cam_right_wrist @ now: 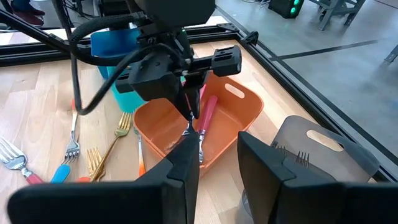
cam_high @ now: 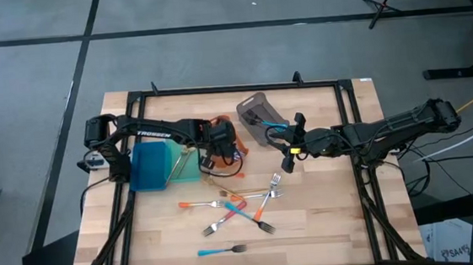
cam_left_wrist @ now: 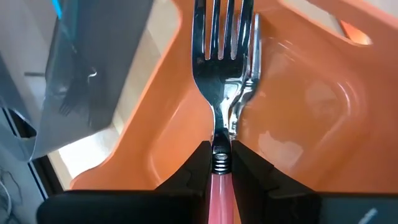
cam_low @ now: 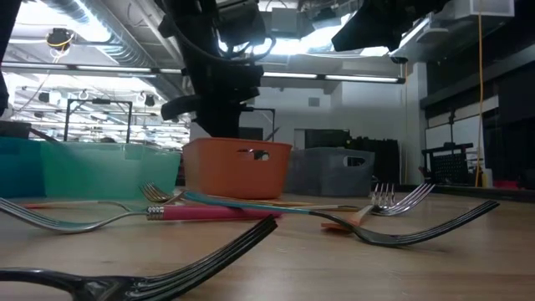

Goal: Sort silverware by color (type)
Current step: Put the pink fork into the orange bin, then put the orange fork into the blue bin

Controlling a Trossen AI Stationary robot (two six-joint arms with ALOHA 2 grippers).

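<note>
Left wrist view makes it pretty obvious what's going on: the left hand (cam_left_wrist: 222, 163) is clamped on a pink-handled fork (cam_left_wrist: 222, 93) right at the neck, tines pointing down into the orange bin (cam_left_wrist: 311, 112). Looks like there's already another fork lying in there, so I'd guess that's the pink/red pile and this one is held over it for the drop.

High view puts that bin near the counter's (cam_high: 328, 227) middle, a bit toward 11 o'clock, with the teal bin (cam_high: 150, 166) at 9 and the grey bin (cam_high: 256, 111) around 12. The right hand (cam_high: 290, 164) hovers just beside the grey bin with nothing in it, fingers partly apart, probably just waiting its turn.

The rest of the silverware (cam_high: 239, 213) is scattered toward 6 o'clock: orange, blue and gold handles, some crossed over each other, so those will need picking apart.
</note>
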